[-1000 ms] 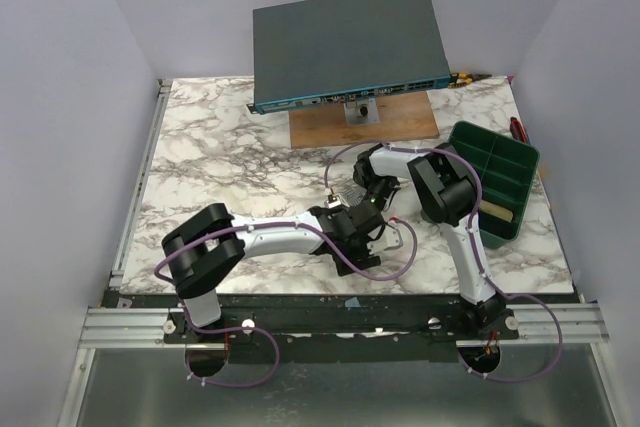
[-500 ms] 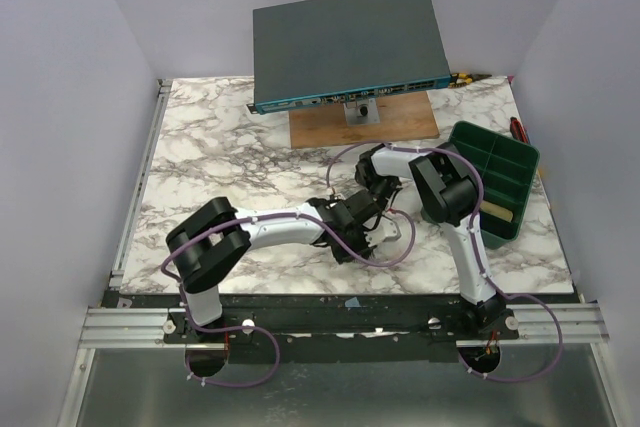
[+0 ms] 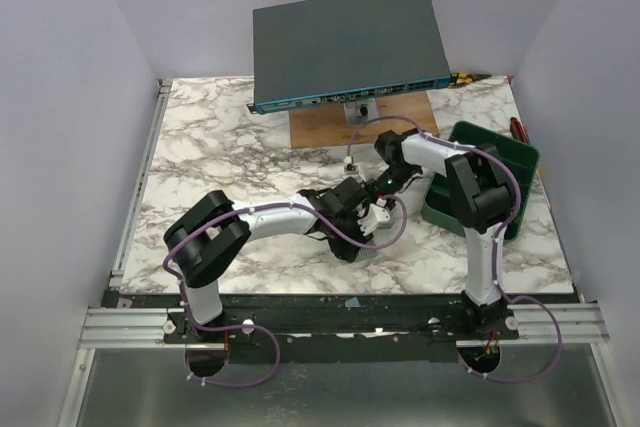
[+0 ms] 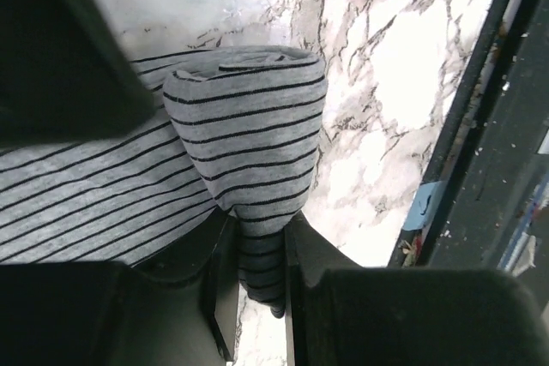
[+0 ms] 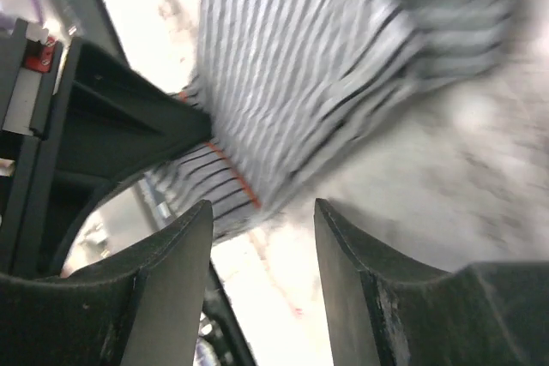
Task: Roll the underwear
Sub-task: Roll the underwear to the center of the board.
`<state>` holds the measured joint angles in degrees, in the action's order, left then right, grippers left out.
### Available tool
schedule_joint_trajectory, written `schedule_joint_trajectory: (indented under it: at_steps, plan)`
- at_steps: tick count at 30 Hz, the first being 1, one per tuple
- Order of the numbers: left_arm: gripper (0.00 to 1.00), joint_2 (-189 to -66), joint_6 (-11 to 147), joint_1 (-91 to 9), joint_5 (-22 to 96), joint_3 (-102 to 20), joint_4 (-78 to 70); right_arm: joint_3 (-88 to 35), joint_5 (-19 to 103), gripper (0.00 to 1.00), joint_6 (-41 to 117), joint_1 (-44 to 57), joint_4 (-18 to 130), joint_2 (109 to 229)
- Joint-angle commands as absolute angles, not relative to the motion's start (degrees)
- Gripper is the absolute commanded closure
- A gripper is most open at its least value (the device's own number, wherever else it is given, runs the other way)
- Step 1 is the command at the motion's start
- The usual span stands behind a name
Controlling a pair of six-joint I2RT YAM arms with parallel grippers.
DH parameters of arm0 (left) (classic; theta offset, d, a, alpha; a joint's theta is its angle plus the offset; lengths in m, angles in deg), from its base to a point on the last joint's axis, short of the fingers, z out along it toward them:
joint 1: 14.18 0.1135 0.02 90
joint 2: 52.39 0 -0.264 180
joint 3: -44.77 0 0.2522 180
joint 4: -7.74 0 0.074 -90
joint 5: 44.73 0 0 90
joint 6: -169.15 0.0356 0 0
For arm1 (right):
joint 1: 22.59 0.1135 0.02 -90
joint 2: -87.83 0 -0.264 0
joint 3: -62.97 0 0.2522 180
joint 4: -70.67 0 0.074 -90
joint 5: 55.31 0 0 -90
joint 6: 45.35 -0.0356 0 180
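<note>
The underwear (image 4: 249,117) is grey with thin black stripes, and one end is curled into a roll on the marble table. My left gripper (image 4: 257,244) is shut on the lower end of that roll, with fabric pinched between both fingers. In the right wrist view the underwear (image 5: 309,75) is blurred, shows an orange-red seam, and lies just ahead of my right gripper (image 5: 262,212), which is open with nothing between its fingers. In the top view my left gripper (image 3: 365,213) and right gripper (image 3: 386,185) meet at the table's middle and hide most of the cloth.
A dark network switch (image 3: 345,42) stands tilted on a wooden board (image 3: 365,127) at the back. A green compartment tray (image 3: 497,162) sits at the right, partly behind my right arm. The black front rail (image 4: 485,126) runs close to the roll.
My right gripper opened, let go of the cloth and drew back toward the far side as its arm swung right. The left gripper closed on the roll and shifted slightly away.
</note>
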<state>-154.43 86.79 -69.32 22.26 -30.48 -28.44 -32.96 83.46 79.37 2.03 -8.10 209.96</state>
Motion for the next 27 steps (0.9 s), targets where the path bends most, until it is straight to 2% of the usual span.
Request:
schedule_joint_trajectory:
  at_steps: [1, 12, 18, 27]
  plan:
    - [0.95, -156.9, 85.1, -66.9, 12.9, -28.4, -30.8, -31.4, 78.7, 0.46, 75.9, -0.6, 3.9, 205.7]
    - [0.93, -160.3, 80.1, -57.9, 0.9, -28.2, -27.3, -22.8, 77.4, 0.46, 68.6, -2.5, 16.9, 195.4]
    - [0.9, -164.3, 79.4, -54.9, -5.7, -29.5, -27.4, -16.8, 77.2, 0.46, 69.9, -2.5, 22.9, 190.1]
    - [0.9, -170.2, 75.3, -50.6, -12.6, -32.1, -28.8, -8.1, 77.6, 0.36, 74.5, -2.6, 31.1, 182.7]
